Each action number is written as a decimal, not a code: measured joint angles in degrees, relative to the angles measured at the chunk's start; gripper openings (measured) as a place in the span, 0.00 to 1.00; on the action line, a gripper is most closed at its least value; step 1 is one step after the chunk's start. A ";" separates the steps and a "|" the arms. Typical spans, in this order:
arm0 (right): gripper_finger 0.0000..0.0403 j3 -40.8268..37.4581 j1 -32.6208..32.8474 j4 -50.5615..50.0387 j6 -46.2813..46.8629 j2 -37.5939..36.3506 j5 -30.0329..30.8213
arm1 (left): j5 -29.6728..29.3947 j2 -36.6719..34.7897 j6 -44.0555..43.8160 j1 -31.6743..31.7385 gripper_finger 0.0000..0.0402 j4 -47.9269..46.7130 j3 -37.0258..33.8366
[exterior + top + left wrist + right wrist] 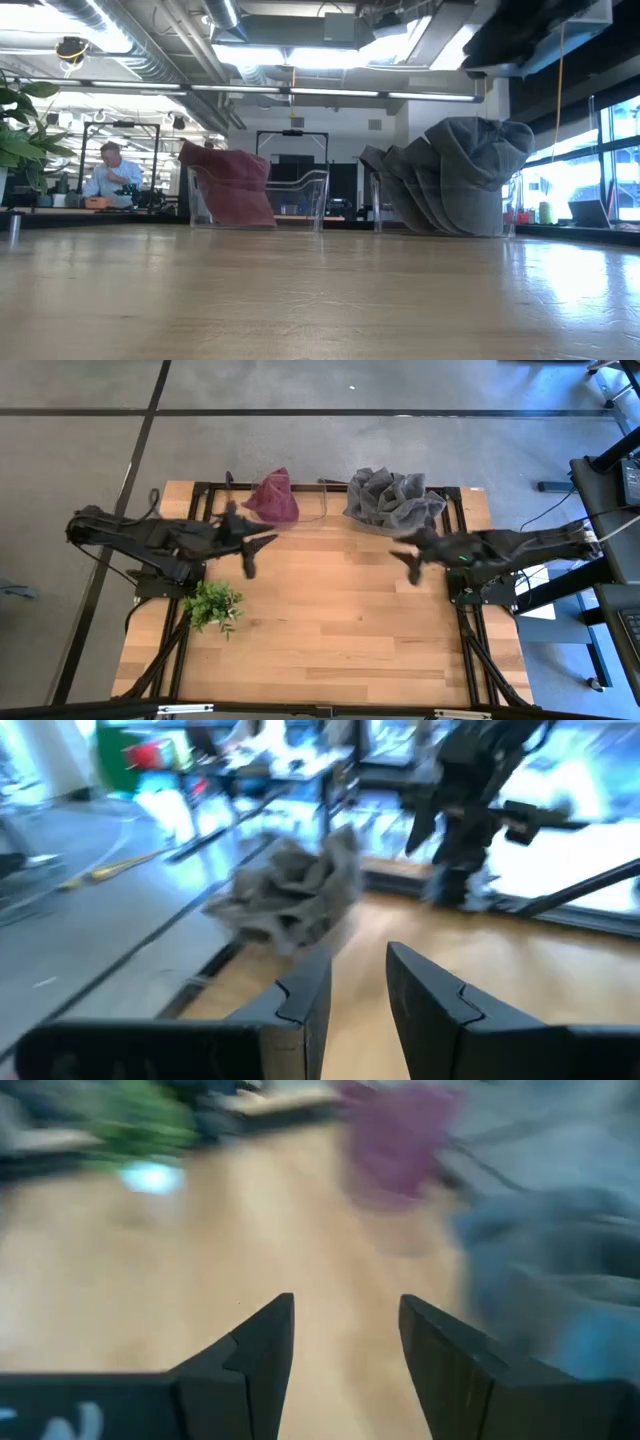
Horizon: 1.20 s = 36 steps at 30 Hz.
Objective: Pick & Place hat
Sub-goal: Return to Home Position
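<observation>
A maroon hat (273, 498) sits in a clear holder at the table's far edge, left of centre; it also shows in the low view (232, 186). A pile of grey hats (392, 500) rests in another clear holder at the far right (455, 178). My left gripper (256, 552) hovers open and empty above the table, near the maroon hat (358, 982). My right gripper (408, 563) hovers open and empty just in front of the grey pile (345, 1330).
A small green plant (213, 605) stands at the table's left side, near the left arm's base. Bare wooden tabletop (330, 620) spreads across the middle and near side. A person sits far off in the room behind (112, 178).
</observation>
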 joint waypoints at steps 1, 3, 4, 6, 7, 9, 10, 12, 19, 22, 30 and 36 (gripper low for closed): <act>0.45 -1.39 2.43 0.83 0.07 -2.52 -1.27 | 1.08 -2.58 -0.03 -0.46 0.24 2.35 -2.87; 0.45 -4.10 6.53 3.81 -0.04 -7.09 -3.12 | 2.17 -7.36 -0.05 -1.42 0.24 6.07 -8.79; 0.45 -5.27 8.38 4.26 -0.06 -9.41 -3.89 | 2.19 -9.54 -0.05 -1.96 0.24 7.89 -11.41; 0.45 -7.22 10.74 2.99 -0.04 -13.02 -5.12 | 1.04 -13.90 -0.02 -2.81 0.24 10.01 -15.86; 0.45 -8.02 11.53 2.65 0.26 -14.59 -5.55 | -0.06 -16.06 0.01 -2.95 0.24 9.33 -17.70; 0.45 -9.86 12.54 3.33 4.15 -17.04 -7.01 | -1.97 -19.23 -1.44 -3.03 0.24 7.28 -20.86; 0.45 -10.89 12.92 4.47 4.68 -18.08 -7.65 | -2.24 -20.59 -3.11 -2.97 0.24 7.47 -22.33; 0.45 -13.45 13.52 7.70 4.19 -20.17 -8.40 | -1.07 -22.96 -4.24 -3.01 0.24 7.40 -24.79; 0.45 -26.27 13.86 24.41 3.11 -26.21 -9.57 | 6.68 -32.44 -5.99 -2.81 0.24 8.57 -30.57; 0.45 -30.31 13.86 28.18 3.13 -28.61 -9.61 | 7.17 -37.62 -5.70 -2.79 0.24 10.12 -33.18; 0.45 -34.90 13.84 29.30 2.39 -37.09 -9.06 | 8.37 -49.13 -3.09 -2.81 0.24 14.46 -40.54; 0.45 -38.29 13.84 29.79 0.55 -44.27 -9.02 | 8.06 -55.19 -3.39 -2.79 0.24 14.46 -44.84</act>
